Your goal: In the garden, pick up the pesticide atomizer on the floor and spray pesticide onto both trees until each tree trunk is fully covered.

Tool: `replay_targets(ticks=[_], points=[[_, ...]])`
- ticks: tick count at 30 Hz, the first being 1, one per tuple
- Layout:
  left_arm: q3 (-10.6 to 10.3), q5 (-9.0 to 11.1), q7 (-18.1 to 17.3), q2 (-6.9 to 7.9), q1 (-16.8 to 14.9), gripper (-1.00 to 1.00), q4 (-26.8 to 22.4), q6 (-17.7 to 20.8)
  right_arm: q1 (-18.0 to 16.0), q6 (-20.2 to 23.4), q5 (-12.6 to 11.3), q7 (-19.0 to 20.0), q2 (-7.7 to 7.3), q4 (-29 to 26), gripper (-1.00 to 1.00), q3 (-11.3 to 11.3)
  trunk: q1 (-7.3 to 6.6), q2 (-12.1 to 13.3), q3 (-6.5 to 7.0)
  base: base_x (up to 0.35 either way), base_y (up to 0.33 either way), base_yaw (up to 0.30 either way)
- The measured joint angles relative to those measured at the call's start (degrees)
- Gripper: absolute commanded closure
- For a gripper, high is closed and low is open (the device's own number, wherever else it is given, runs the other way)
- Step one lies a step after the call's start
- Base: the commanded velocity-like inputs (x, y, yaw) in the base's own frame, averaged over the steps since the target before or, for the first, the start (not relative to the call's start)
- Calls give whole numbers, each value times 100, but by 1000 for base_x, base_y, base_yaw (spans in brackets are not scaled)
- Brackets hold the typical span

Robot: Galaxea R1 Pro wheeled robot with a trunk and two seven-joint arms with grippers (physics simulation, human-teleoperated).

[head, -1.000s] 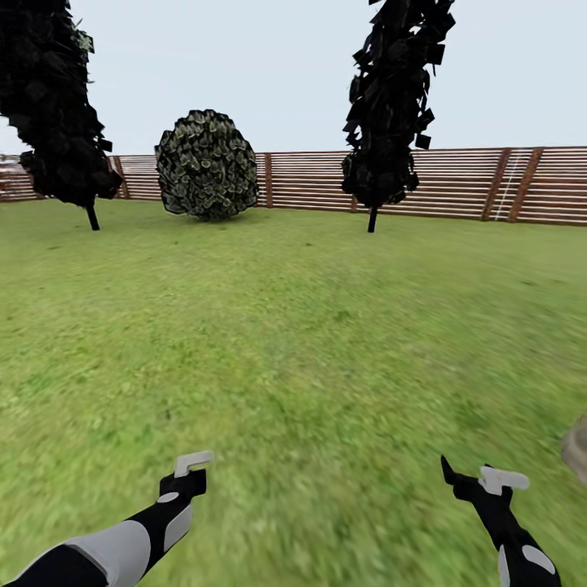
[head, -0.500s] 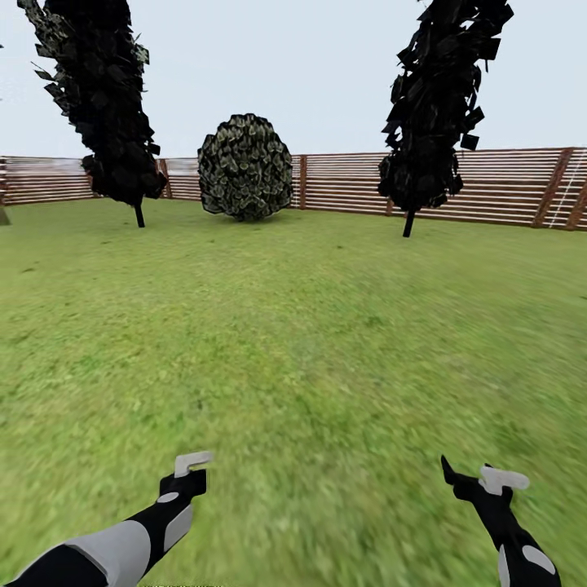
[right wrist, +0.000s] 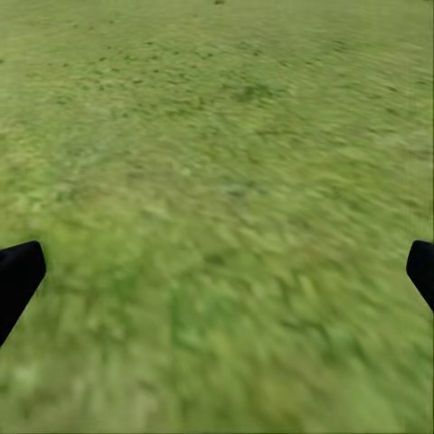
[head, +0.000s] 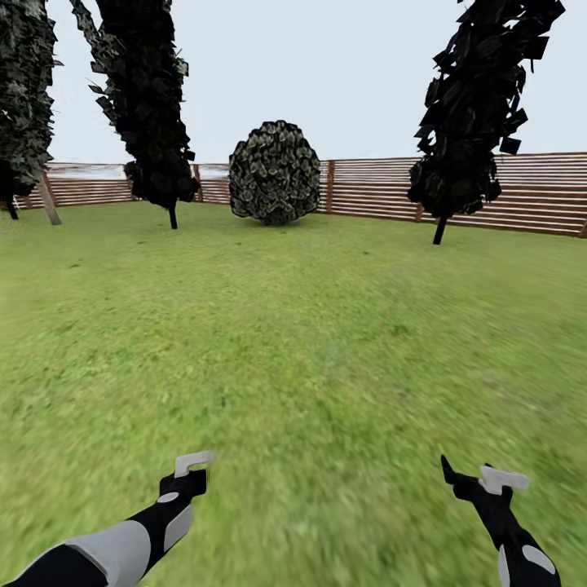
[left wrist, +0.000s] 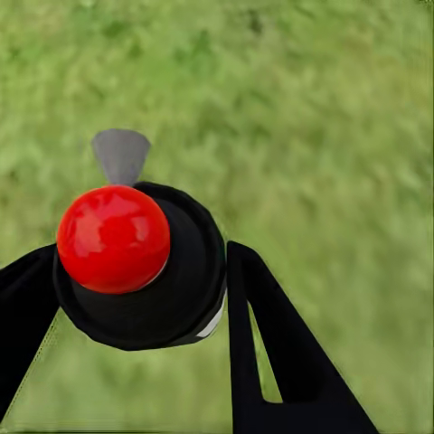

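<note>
My left gripper point(left wrist: 141, 255) is shut on the pesticide atomizer point(left wrist: 181, 298), a black body with a round red cap and a grey nozzle, held over the grass floor point(head: 310, 342). In the head view the left gripper point(head: 192, 473) is low at the left and the right gripper point(head: 473, 481) low at the right. In its wrist view the right gripper point(right wrist: 217, 271) is open with bare grass between its fingers. A tree point(head: 24, 90) with a pale grey-brown trunk point(head: 47, 198) stands at the far left by the fence.
Two near-black cypresses point(head: 151, 106) point(head: 477, 114) and a round bush point(head: 275, 173) stand before the brown slat fence point(head: 522, 191) at the lawn's far edge. Open lawn stretches from my arms to them.
The whole view has swung left: cypresses, bush and fence have slid rightward, and the tree at the far left has come into view. Both arms hold the same pose.
</note>
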Motion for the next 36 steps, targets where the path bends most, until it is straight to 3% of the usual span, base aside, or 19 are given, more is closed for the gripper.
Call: replay_targets(ticks=[36], points=[[-9, 0, 0, -6, 0, 100, 2, 0, 1, 0, 3, 0, 0, 0, -100, 3, 0, 0, 222, 0, 0, 220]])
